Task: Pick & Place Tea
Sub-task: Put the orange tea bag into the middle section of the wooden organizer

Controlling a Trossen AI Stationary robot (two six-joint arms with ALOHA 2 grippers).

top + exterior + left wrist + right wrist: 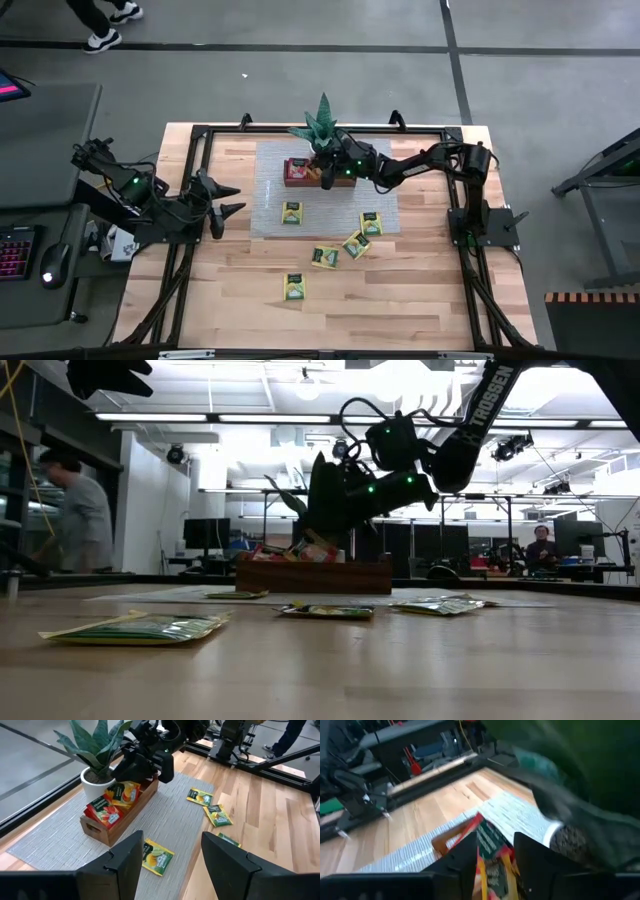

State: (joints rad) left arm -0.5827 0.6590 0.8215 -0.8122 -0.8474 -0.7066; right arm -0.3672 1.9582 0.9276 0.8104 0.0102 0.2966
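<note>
High view, right claw (322, 176) over tray (297, 181)

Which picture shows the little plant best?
The left wrist view: the plant shows whole, pot and leaves, beside the tray. From above only leaves show; the low view has it dark behind the arm; the right wrist blurs it.

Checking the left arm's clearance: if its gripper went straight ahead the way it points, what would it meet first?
Probably the wooden tray on the grey woven mat, farther ahead of the open left gripper; depth unclear.
</note>
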